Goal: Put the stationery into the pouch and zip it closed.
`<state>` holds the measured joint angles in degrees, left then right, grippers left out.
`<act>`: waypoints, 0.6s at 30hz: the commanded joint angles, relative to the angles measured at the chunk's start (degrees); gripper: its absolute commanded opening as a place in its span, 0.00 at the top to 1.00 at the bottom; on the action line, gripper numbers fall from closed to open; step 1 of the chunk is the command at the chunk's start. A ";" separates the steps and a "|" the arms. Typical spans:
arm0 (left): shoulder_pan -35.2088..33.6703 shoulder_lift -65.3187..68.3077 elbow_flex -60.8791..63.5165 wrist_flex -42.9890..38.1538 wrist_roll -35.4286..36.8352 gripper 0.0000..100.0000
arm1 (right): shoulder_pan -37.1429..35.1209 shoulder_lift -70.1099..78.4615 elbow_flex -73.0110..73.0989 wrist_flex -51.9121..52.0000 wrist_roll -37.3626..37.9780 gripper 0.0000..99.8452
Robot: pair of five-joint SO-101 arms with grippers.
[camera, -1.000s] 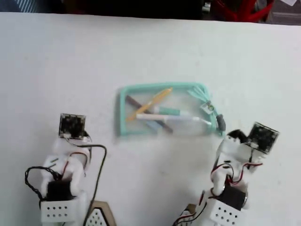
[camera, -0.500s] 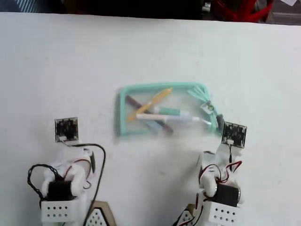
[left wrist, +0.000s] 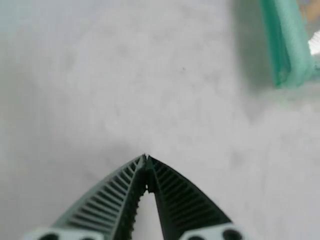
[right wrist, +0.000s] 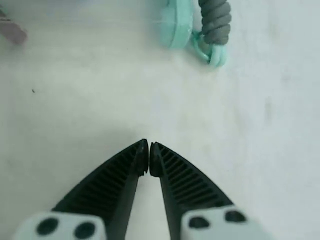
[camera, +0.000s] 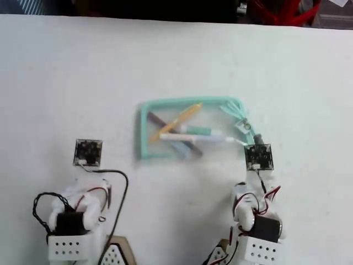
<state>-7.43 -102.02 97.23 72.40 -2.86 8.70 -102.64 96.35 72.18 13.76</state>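
A clear pouch with a mint-green border point(camera: 144, 130) lies flat at mid-table, holding a yellow pen point(camera: 179, 120), a white-and-green pen point(camera: 201, 132) and other stationery. Its grey zipper pull point(right wrist: 216, 21) lies at the pouch's right end, also in the high view point(camera: 257, 139). My left gripper point(left wrist: 146, 161) is shut over bare table, short of the pouch's green corner point(left wrist: 287, 55). My right gripper point(right wrist: 149, 150) is shut too, hovering a little way back from the zipper pull. In the high view both arms sit folded near the front edge, left point(camera: 74, 212) and right point(camera: 256, 218).
The white table point(camera: 71, 77) has bare room all around the pouch. Dark and red objects point(camera: 278, 11) line the far edge. A brown cardboard piece point(camera: 116, 251) sits at the front between the arm bases.
The left arm has stayed about where it was. The right wrist camera board swung left, closer to the pouch's zipper end. The pouch has stayed in place.
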 commanded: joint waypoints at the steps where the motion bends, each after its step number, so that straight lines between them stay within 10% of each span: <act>1: 1.01 -0.13 -0.26 0.18 1.41 0.98 | -0.31 -0.22 0.53 0.40 -5.27 0.98; 18: 0.92 -0.22 -0.26 0.18 1.58 0.98 | -0.22 -0.31 0.53 0.40 -5.27 0.98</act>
<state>-7.08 -102.02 97.23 72.40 -1.98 8.70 -102.64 96.35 72.18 9.01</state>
